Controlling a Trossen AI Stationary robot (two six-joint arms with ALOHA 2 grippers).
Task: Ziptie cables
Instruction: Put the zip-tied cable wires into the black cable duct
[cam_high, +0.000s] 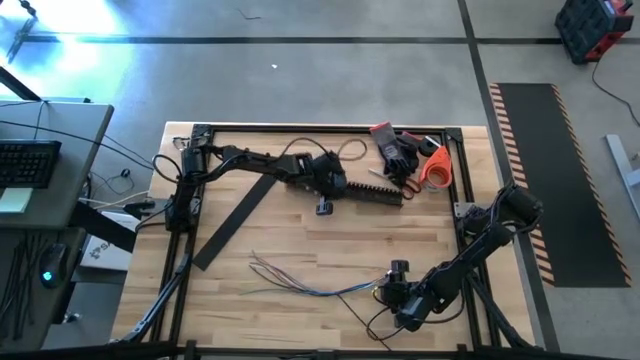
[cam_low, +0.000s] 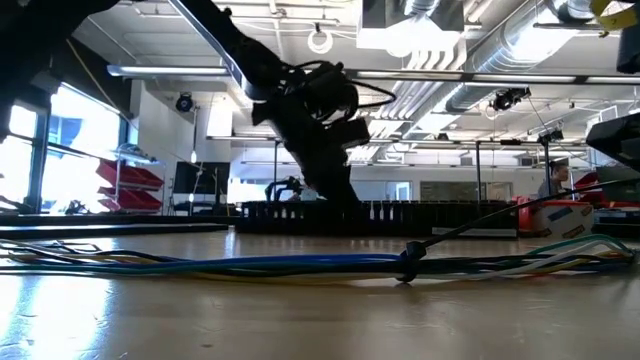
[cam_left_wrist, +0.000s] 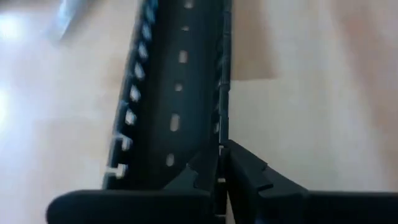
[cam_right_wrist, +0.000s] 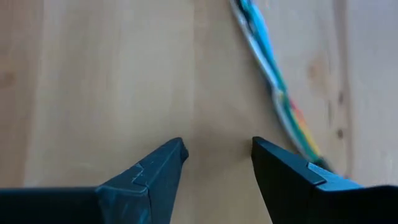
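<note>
The cables (cam_high: 300, 283) lie as a thin bundle of blue, pale and reddish wires on the near part of the wooden table, their ends fanned out to the left. In the low view the cables (cam_low: 250, 265) carry a small dark band (cam_low: 408, 263) with a thin tail slanting up. My right gripper (cam_right_wrist: 217, 155) is open, pointing down at bare wood beside the cables (cam_right_wrist: 273, 81); in the high view my right gripper (cam_high: 393, 285) is at the bundle's right end. My left gripper (cam_high: 325, 182) is shut on the black comb-toothed channel (cam_high: 368, 192) at the table's far middle. My left gripper pinches one toothed side wall (cam_left_wrist: 221, 134) of the channel between its two fingers (cam_left_wrist: 249, 177), a little left of the channel's middle. The fingers come from above and lie in line with the wall. The channel stretches away to both sides along the table.
A flat black strip (cam_high: 233, 222) lies slanted on the table's left half. Gloves (cam_high: 397, 150), scissors and an orange tape roll (cam_high: 437, 168) sit at the far right corner. A black frame (cam_high: 300, 128) borders the table. Bare wood lies between channel and cables.
</note>
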